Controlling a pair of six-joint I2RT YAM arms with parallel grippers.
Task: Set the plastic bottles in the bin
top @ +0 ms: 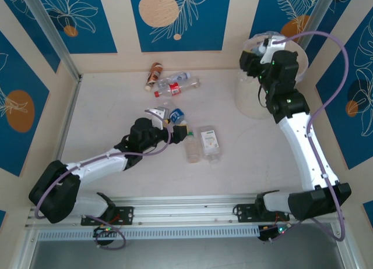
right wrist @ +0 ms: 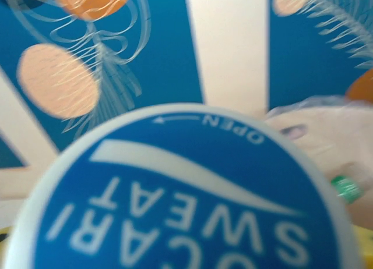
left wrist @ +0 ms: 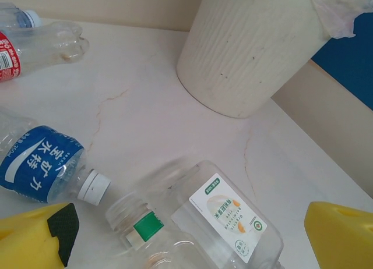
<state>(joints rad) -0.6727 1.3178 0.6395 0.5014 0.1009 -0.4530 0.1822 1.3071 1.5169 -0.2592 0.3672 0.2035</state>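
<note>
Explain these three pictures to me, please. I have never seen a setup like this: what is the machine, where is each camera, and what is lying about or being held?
These are two robot arms bolted at the table's near edge, each ending in a two-fingered claw. The overhead picture looks down from behind them. In it the left arm reaches over the table, and the right arm is raised over the bin, a big cream bucket. The other two pictures come from cameras on the wrists. The left claw is open, and a green-capped bottle shows between its yellow fingers, next to a blue-labelled bottle. Further off lie a red-labelled bottle and a brown bottle. The right claw appears to grip a blue-topped bottle, right against its camera.
</note>
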